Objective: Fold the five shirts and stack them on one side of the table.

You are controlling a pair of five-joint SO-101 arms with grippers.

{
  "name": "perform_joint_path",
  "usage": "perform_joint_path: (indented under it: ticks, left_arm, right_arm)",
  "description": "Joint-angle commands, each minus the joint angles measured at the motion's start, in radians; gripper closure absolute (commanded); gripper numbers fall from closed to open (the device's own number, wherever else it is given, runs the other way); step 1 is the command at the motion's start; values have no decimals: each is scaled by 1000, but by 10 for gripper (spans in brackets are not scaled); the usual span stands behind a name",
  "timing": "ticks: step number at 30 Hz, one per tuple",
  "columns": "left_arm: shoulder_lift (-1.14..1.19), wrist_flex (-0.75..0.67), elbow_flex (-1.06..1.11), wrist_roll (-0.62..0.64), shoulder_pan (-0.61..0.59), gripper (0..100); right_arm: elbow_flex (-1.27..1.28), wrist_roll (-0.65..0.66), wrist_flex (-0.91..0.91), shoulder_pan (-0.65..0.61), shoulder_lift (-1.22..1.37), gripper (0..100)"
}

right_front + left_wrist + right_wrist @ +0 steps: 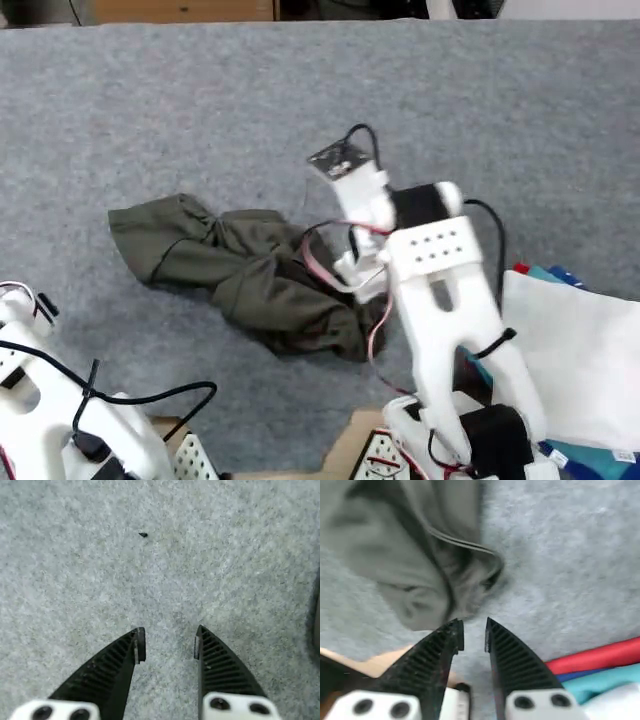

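Observation:
A crumpled olive-green shirt [240, 265] lies on the grey table [200, 110], left of centre. My right arm [440, 300] stretches from the front edge to the shirt's right end. In the right wrist view my right gripper [472, 629] hovers just short of a bunched fold of the olive shirt [420, 555], its fingers a narrow gap apart and holding nothing. My left arm [50, 410] sits at the front left corner. My left gripper [169, 644] is open over bare table.
A stack of folded shirts lies at the right edge, a white one [580, 360] on top with teal, blue and red layers [600, 655] under it. Cardboard [350, 440] lies at the front edge between the arms. A small dark speck [143, 534] marks the table.

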Motion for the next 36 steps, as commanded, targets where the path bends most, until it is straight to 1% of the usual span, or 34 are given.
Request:
perform_joint_path:
  ticks: [1,8,13,16,20,23,25,28,30,36]
  left_arm:
    - [-18,-15,-6,-5,8,832]
    - [-13,-15,-8,-5,8,832]
    - [-13,-17,-8,-5,5,832]
    - [-13,-17,-8,-6,5,832]
    - [-13,-17,-8,-5,9,832]
    - [-13,-17,-6,-3,9,832]
    - [-13,-17,-6,-3,9,832]
    - [-13,-17,-6,-3,9,832]
    - [-15,-17,-6,-5,9,832]
    - [-21,-17,-9,-6,9,832]
  right_arm:
    - [1,-83,3,-68,1,911]
    - [16,-86,-11,-62,88,911]
    - [-15,-77,2,56,124,911]
    - [-31,-21,41,96,91,910]
    - [-27,14,46,93,16,908]
    - [-25,14,41,91,5,906]
    - [-25,6,29,91,31,885]
    - [-27,5,23,91,110,810]
    - [-27,5,23,91,168,779]
    - [-28,5,-58,27,269,779]
